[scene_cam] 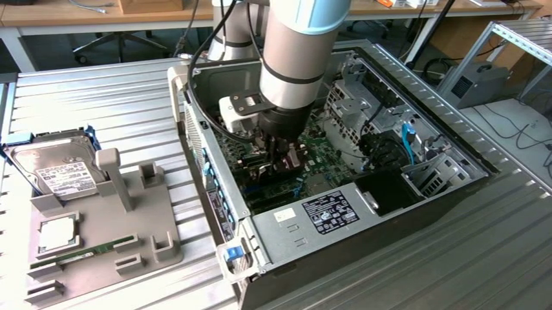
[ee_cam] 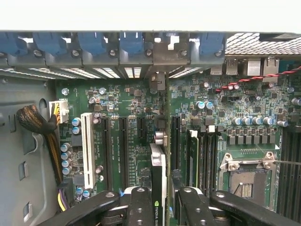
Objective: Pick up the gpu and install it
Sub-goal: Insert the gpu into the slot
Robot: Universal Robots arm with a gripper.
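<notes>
In the exterior view my gripper (scene_cam: pixel 280 160) is down inside the open computer case (scene_cam: pixel 448 152), just above the green motherboard (scene_cam: pixel 324 155). It is shut on the gpu (scene_cam: pixel 291 159), a slim dark card held edge-on. The wrist view shows the gpu (ee_cam: pixel 158 169) as a thin slab with a green-and-white label, clamped between my two black fingers (ee_cam: pixel 141 207). The card runs lengthwise toward the rear slot openings (ee_cam: pixel 157 70), in line with the black expansion slots (ee_cam: pixel 123 146). I cannot tell whether its edge touches a slot.
A grey fixture tray (scene_cam: pixel 147 219) lies at the exterior view's left with a hard drive (scene_cam: pixel 56 165), a processor (scene_cam: pixel 56 236) and a green memory stick (scene_cam: pixel 86 250). Inside the case are a white slot (ee_cam: pixel 87 148), sleeved cables (ee_cam: pixel 35 122) and the processor socket (ee_cam: pixel 244 181).
</notes>
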